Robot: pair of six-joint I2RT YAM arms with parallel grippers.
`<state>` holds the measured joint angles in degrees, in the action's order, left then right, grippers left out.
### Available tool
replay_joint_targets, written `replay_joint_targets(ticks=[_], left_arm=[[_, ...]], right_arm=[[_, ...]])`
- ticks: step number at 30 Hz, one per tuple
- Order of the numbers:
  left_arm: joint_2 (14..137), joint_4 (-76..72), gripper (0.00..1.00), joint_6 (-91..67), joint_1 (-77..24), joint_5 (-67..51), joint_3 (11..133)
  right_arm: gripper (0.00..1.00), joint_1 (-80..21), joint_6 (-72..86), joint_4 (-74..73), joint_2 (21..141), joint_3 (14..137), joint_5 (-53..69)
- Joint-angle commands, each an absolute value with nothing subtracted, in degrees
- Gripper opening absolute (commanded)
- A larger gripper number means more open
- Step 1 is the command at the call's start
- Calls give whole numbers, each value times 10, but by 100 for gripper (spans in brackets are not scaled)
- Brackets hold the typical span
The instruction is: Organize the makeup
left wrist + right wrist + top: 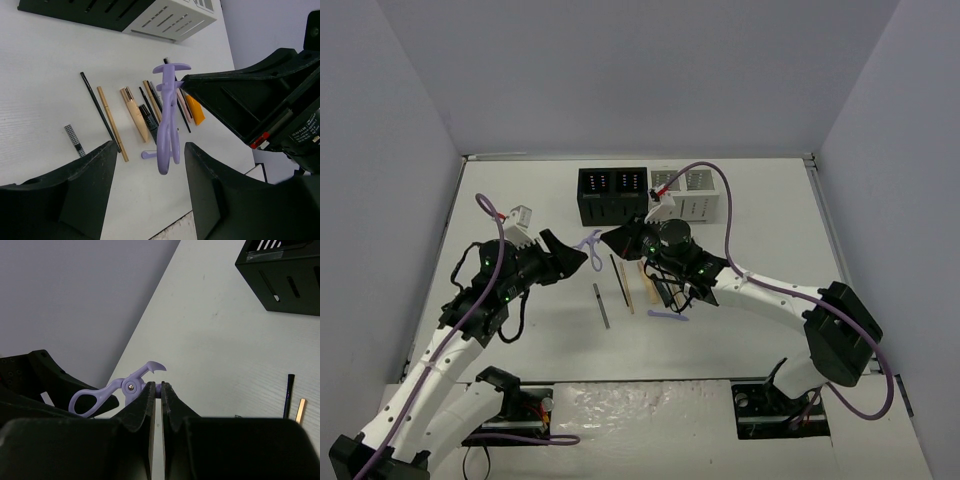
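My right gripper [158,386] is shut on the head of the lilac eyelash curler, which it holds in the air above the table. Its finger loops hang down [167,120] between the fingers of my left gripper [150,148], which stands open with a gap on each side of the loops. In the top view the eyelash curler bridges the left gripper [570,256] and the right gripper [611,240]. More makeup lies on the table below: a black pencil [97,107], a gold pencil [112,125], a tan tube [134,112], a small black tube [149,120], an orange tube [195,110] and a lilac tool [150,154].
A black slotted organizer [613,195] and a white one [688,193] stand side by side at the back of the table. A small checkered stick [75,140] lies left of the row of makeup. The right arm's body [260,95] sits close to the left gripper's right finger.
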<state>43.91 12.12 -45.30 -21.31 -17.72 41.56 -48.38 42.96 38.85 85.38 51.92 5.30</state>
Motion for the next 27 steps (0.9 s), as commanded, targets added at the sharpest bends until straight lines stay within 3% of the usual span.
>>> replay_joint_targets(ticks=[1, 12, 16, 22, 27], left_arm=[[456, 68, 50, -461, -237, -144, 469], [470, 58, 37, -469, -250, -127, 482], [478, 56, 28, -468, -250, -129, 488], [493, 48, 2, -471, -253, -132, 491], [501, 58, 0, -462, -255, -132, 504]], right_arm=[[0, -489, 424, 449, 824, 521, 34], [0, -491, 417, 451, 822, 519, 34], [0, -490, 416, 451, 822, 519, 35], [0, -491, 410, 455, 826, 521, 30], [0, -491, 403, 456, 829, 522, 31]])
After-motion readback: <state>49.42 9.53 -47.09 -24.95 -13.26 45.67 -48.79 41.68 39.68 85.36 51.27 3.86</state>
